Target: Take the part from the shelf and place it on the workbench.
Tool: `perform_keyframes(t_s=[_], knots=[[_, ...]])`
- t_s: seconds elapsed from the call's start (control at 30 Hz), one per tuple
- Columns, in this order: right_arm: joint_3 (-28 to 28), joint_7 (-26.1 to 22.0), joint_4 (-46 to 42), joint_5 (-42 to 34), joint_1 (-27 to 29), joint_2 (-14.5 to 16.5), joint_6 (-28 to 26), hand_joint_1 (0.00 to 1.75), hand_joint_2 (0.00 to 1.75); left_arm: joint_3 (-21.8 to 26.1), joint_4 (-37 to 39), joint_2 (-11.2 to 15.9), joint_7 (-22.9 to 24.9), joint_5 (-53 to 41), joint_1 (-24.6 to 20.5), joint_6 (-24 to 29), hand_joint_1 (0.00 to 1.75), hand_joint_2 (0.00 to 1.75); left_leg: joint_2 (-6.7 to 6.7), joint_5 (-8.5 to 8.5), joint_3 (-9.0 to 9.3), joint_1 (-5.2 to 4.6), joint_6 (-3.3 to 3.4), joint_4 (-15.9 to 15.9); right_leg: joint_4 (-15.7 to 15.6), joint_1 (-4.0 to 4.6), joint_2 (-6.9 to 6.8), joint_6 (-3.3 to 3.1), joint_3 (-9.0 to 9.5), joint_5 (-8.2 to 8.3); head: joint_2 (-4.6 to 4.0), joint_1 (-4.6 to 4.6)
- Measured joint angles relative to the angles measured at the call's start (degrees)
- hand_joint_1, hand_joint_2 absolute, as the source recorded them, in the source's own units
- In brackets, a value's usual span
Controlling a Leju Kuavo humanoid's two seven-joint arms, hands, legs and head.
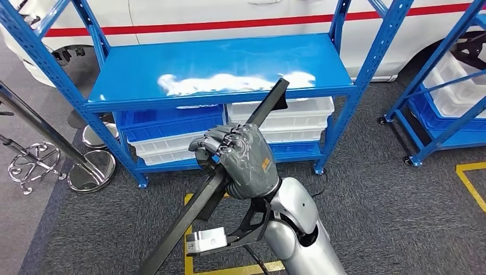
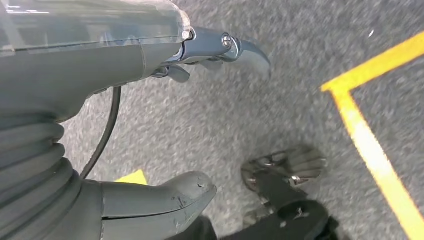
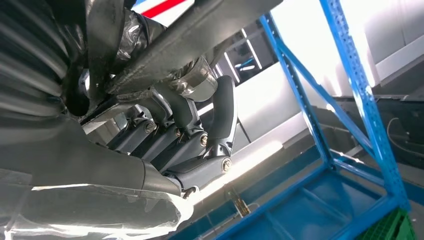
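The part [image 1: 269,104] is a long, flat black bar, held slantwise in front of the blue shelf [image 1: 218,63]. Its upper end reaches the shelf's front edge and its lower end runs off the bottom of the head view. My right hand [image 1: 243,160] grips it around the middle with the fingers wrapped over it. In the right wrist view the same bar [image 3: 200,25] crosses the curled fingers [image 3: 192,125] of my right hand [image 3: 165,150]. My left hand [image 2: 100,65] hangs over grey carpet, thumb and fingers apart, holding nothing.
The shelf's top board is bare and glossy. White bins [image 1: 286,114] and blue bins [image 1: 166,123] sit on the level below. A chrome stand [image 1: 91,166] is on the left and a second blue rack [image 1: 447,114] on the right. Yellow tape [image 1: 470,177] marks the carpet.
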Motion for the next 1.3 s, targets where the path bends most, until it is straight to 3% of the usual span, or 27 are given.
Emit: perform_keyframes(t_s=[0.03,0.07,0.1,0.13,0.2,0.27,0.33,0.4,0.43,0.47,0.53,0.57,0.6,0.63,0.67,0.73,0.77,0.83,0.9,0.93,1.0,1.07,1.1,1.13,1.2,1.27,1.3], knots=[[0.05,0.0,0.05,-0.13,0.01,0.02,0.16,1.75,1.75,0.0,0.0,-0.01,0.0,0.11,0.01,0.02,0.0,1.75,0.0,-2.59,-0.94,0.02,-0.15,3.87,0.05,0.09,-0.02,-0.15,-0.97,0.74,0.0,0.0],[0.1,0.0,0.12,-0.2,0.02,0.03,0.25,1.75,1.75,0.0,0.0,0.0,0.0,0.21,0.0,0.04,0.0,1.75,0.0,-3.9,-1.46,0.03,-0.26,7.3,0.13,0.19,-0.04,-0.16,-1.98,1.48,0.0,-0.01],[0.12,0.0,0.2,-0.24,0.02,0.03,0.27,1.75,1.75,0.0,0.0,0.02,0.01,0.32,0.0,0.05,0.0,1.75,0.0,-3.79,-1.28,0.03,-0.3,9.41,0.28,0.26,-0.05,-0.12,-3.05,2.21,0.0,0.0],[0.13,0.0,0.25,-0.26,0.03,0.03,0.27,1.75,1.75,0.0,0.0,0.06,0.01,0.41,-0.01,0.06,0.0,1.75,0.0,-2.55,-0.22,0.02,-0.28,9.72,0.47,0.3,-0.05,-0.03,-4.13,2.9,0.0,-0.01],[0.14,0.0,0.28,-0.28,0.03,0.04,0.27,1.75,1.75,-0.02,-0.01,0.18,0.01,0.52,-0.07,0.07,0.0,1.75,-0.03,0.15,4.82,0.02,-0.03,4.46,0.91,0.3,-0.04,0.27,-5.97,4.11,0.0,-0.02],[0.18,0.0,0.28,-0.38,0.0,0.1,0.31,1.75,1.75,-0.07,-0.02,0.26,-0.01,0.57,-0.23,0.08,0.0,1.75,-0.11,-0.43,10.76,-0.19,0.4,-3.89,1.13,0.4,-0.08,0.79,-7.06,5.24,0.01,-0.02],[0.36,0.0,0.28,-0.51,-0.04,0.17,0.42,1.75,1.75,-0.13,-0.02,0.27,-0.01,0.66,-0.27,0.09,0.0,1.75,-0.2,-1.34,12.92,-0.52,0.84,-8.0,0.77,0.42,-0.21,1.42,-7.31,6.47,0.0,-0.01],[0.52,0.0,0.3,-0.56,-0.06,0.17,0.59,1.75,1.75,-0.17,-0.01,0.23,-0.01,0.7,-0.2,0.09,0.0,1.75,-0.09,-0.13,12.16,-0.33,1.59,-8.58,0.46,0.42,-0.1,2.1,-7.62,6.83,0.01,0.01],[0.55,0.0,0.3,-0.58,-0.08,0.17,0.65,1.75,1.75,-0.24,-0.01,0.21,0.0,0.7,-0.2,0.09,0.0,1.75,0.04,0.57,11.71,-0.17,2.14,-8.82,1.28,0.4,0.06,2.42,-8.11,5.6,0.01,0.01],[0.55,0.0,0.31,-0.6,-0.09,0.16,0.7,1.75,1.75,-0.31,-0.01,0.2,0.01,0.71,-0.2,0.1,0.0,1.75,0.17,1.31,11.14,-0.03,2.62,-8.97,3.33,0.35,0.21,2.7,-8.86,3.29,0.0,0.02],[0.55,0.0,0.34,-0.64,-0.1,0.14,0.81,1.75,1.75,-0.42,-0.02,0.22,0.02,0.72,-0.2,0.13,0.0,1.75,0.29,2.39,9.75,-0.14,3.09,-8.7,10.55,0.07,0.34,3.06,-10.71,-2.46,0.0,0.01],[0.55,0.01,0.39,-0.69,-0.08,0.12,0.93,1.75,1.75,-0.45,-0.02,0.22,0.02,0.72,-0.2,0.14,0.0,1.75,0.29,2.87,8.96,-0.21,3.06,-8.51,14.19,-0.02,0.34,3.17,-11.39,-4.19,0.0,0.01],[0.55,0.02,0.45,-0.78,-0.08,0.1,1.06,1.75,1.75,-0.47,-0.02,0.22,0.02,0.73,-0.19,0.15,0.0,1.75,0.3,3.33,8.13,-0.25,3.01,-8.3,16.44,-0.07,0.34,3.2,-11.42,-4.62,0.0,0.0],[0.55,0.03,0.49,-0.89,-0.07,0.1,1.18,1.75,1.75,-0.5,-0.02,0.22,0.02,0.74,-0.19,0.15,0.0,1.75,0.29,3.76,7.32,-0.28,2.92,-8.07,16.65,-0.08,0.34,3.15,-10.46,-3.92,0.0,0.0],[0.55,0.04,0.53,-1.01,-0.08,0.09,1.25,1.75,1.75,-0.53,-0.02,0.22,0.02,0.75,-0.17,0.15,0.0,1.75,0.27,4.11,6.62,-0.31,2.81,-7.83,14.67,-0.07,0.35,2.97,-8.4,-2.56,0.0,0.0],[0.56,0.04,0.55,-1.09,-0.18,0.11,1.26,1.75,1.75,-0.6,-0.01,0.13,0.02,0.76,-0.14,0.15,0.0,1.75,0.24,4.6,5.61,-0.35,2.47,-7.31,6.91,0.16,0.45,2.26,-2.76,-0.93,0.0,0.0],[0.57,0.04,0.56,-0.97,-0.26,0.13,1.23,1.75,1.75,-0.67,0.0,0.06,0.02,0.76,-0.12,0.17,0.0,1.75,0.24,4.88,5.28,-0.33,2.17,-7.15,3.57,0.36,0.5,1.92,-0.65,-0.95,0.0,0.01],[0.58,0.05,0.59,-0.66,-0.4,0.14,1.19,1.75,1.75,-0.85,0.0,-0.04,0.01,0.79,-0.13,0.22,0.0,1.75,0.27,5.6,4.86,-0.22,1.44,-7.15,0.7,0.78,0.59,1.46,0.83,-1.37,0.01,0.01],[0.59,0.09,0.67,-0.52,-0.49,0.15,1.2,1.75,1.75,-0.94,-0.01,-0.01,0.0,0.95,-0.05,0.25,0.0,1.75,0.13,5.69,4.53,-0.26,0.8,-7.1,-0.02,0.58,0.41,0.94,0.49,-0.53,0.01,0.0],[0.59,0.11,0.73,-0.52,-0.55,0.17,1.21,1.75,1.75,-0.95,-0.01,0.01,0.0,1.04,0.0,0.25,0.0,1.75,0.02,4.6,4.07,-0.29,0.55,-6.28,-0.35,0.38,0.25,0.51,0.2,0.03,0.01,0.0],[0.65,0.13,0.86,-0.53,-0.67,0.2,1.23,1.75,1.75,-0.96,-0.02,0.04,0.0,1.21,0.07,0.23,0.0,1.75,-0.14,-0.01,2.33,-0.17,0.05,-1.53,-0.66,0.13,-0.05,-0.17,-0.8,1.25,0.01,-0.01],[0.72,0.14,1.02,-0.53,-0.69,0.2,1.23,1.75,1.75,-0.96,-0.02,0.03,0.0,1.29,0.09,0.22,0.0,1.75,-0.15,-4.29,0.57,0.02,-0.48,5.74,-0.31,0.21,-0.15,-0.36,-2.44,2.32,0.01,-0.01],[0.73,0.14,1.14,-0.53,-0.68,0.2,1.23,1.75,1.75,-0.96,-0.02,0.05,0.0,1.33,0.11,0.22,0.0,1.75,-0.14,-4.8,0.46,0.09,-0.68,8.07,0.01,0.24,-0.19,-0.32,-3.38,2.82,0.0,0.0],[0.74,0.15,1.24,-0.53,-0.68,0.2,1.23,1.75,1.75,-0.96,-0.02,0.08,0.0,1.34,0.11,0.22,0.0,1.75,-0.14,-4.11,1.19,0.15,-0.83,8.63,0.41,0.22,-0.2,-0.22,-4.35,3.29,0.0,-0.01],[0.75,0.17,1.33,-0.53,-0.69,0.21,1.23,1.75,1.75,-0.96,-0.02,0.16,0.0,1.36,0.05,0.22,0.0,1.75,-0.16,-1.27,5.56,0.27,-0.94,3.67,1.39,0.08,-0.17,0.14,-6.31,4.18,0.0,0.0],[0.78,0.2,1.33,-0.52,-0.7,0.25,1.23,1.75,1.75,-0.99,-0.02,0.2,-0.02,1.36,-0.11,0.22,0.0,1.75,-0.34,-0.98,10.53,0.07,-0.54,-3.66,2.12,0.06,-0.09,0.77,-7.76,5.15,0.0,0.0],[0.83,0.22,1.33,-0.52,-0.72,0.27,1.22,1.75,1.75,-1.01,-0.02,0.2,-0.03,1.36,-0.13,0.22,0.0,1.75,-0.48,-1.38,11.76,-0.09,-0.18,-5.89,2.22,0.06,-0.07,1.12,-8.03,5.69,0.0,0.0]])
